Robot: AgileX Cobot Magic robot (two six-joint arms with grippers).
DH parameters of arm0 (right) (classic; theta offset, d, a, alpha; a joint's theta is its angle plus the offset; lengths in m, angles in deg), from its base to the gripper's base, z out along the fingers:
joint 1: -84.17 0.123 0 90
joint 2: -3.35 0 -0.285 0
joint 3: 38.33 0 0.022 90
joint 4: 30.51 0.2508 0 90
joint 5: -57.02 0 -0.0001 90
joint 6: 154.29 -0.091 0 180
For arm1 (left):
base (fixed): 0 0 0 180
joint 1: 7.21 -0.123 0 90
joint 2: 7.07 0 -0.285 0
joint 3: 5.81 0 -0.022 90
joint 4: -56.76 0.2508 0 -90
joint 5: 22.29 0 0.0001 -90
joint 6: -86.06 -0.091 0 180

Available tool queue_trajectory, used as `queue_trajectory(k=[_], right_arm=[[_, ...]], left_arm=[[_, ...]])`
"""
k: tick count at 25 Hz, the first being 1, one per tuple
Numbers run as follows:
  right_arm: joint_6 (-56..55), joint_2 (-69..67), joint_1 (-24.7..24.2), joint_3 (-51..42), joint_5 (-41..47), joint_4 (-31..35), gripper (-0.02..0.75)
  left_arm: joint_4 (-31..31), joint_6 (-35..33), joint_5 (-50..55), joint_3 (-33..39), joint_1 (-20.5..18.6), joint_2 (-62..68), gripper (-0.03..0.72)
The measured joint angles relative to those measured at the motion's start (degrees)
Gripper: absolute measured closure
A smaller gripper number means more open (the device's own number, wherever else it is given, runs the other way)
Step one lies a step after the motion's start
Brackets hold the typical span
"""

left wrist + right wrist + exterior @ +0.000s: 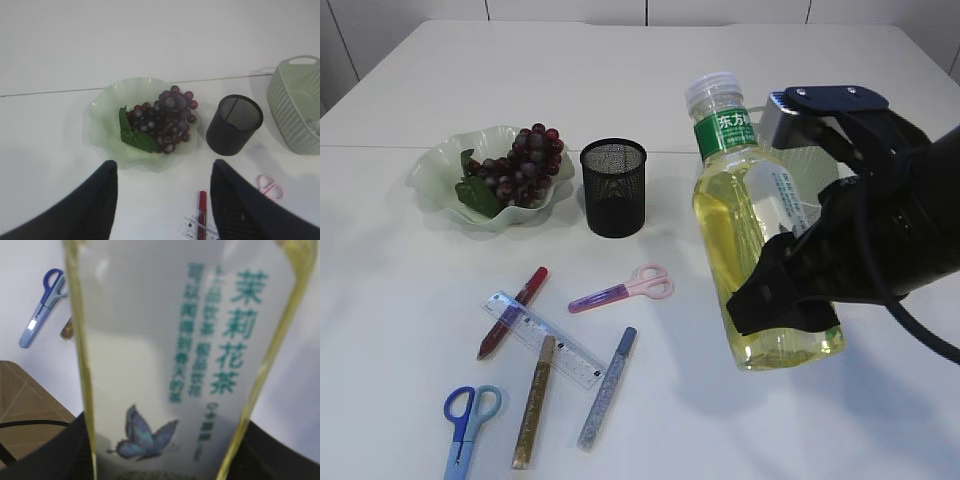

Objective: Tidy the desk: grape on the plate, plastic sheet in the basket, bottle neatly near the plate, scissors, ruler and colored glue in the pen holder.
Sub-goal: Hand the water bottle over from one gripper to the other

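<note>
One clear plastic bottle of yellow tea (760, 230) fills my right hand (790, 290), hiding the basket at 3 o'clock; my left hand (162, 200) hangs released above bare white desk (50, 145).

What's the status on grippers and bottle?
Right gripper clamped on tea bottle, lifted clear of table. Left gripper open, empty, over bare desk. Nothing blocking.

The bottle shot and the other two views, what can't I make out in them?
- Basket: cut off by the left wrist view's right edge; in the exterior view the bottle and right arm cover it, so its contents are unclear.
- Right tool: in its wrist view the bottle fills the frame, hiding the fingertips.
- Blue scissors: cropped by the exterior view's bottom edge.
</note>
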Motion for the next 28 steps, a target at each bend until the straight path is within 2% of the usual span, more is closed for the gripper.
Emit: queue_trajectory(k=[4, 7, 13, 18, 21, 28], right_arm=[[4.9, 0.0, 0.0, 0.0, 0.0, 4.4, 0.286], [8.4, 0.0, 0.0, 0.0, 0.0, 7.6, 0.286], [12.5, 0.0, 0.0, 0.0, -0.3, 11.8, 0.286], [13.0, 0.0, 0.0, 0.0, -0.4, 12.0, 0.286], [13.3, 0.0, 0.0, 0.0, -0.4, 12.0, 0.286], [14.3, 0.0, 0.0, 0.0, -0.4, 12.1, 0.286]], left_arm=[[0.0, -0.4, -12.7, 16.0, 0.0, -6.1, 0.254], [-0.3, -0.4, -19.6, 24.3, 0.0, -8.3, 0.254], [-0.3, -0.5, -27.9, 33.5, 0.0, -8.8, 0.253], [1.1, -0.5, -29.2, 35.1, 1.4, -6.3, 0.254], [0.9, -0.5, -30.9, 35.2, 4.4, -4.3, 0.254], [-2.0, -0.6, -33.5, 35.1, 17.6, -4.0, 0.256]])
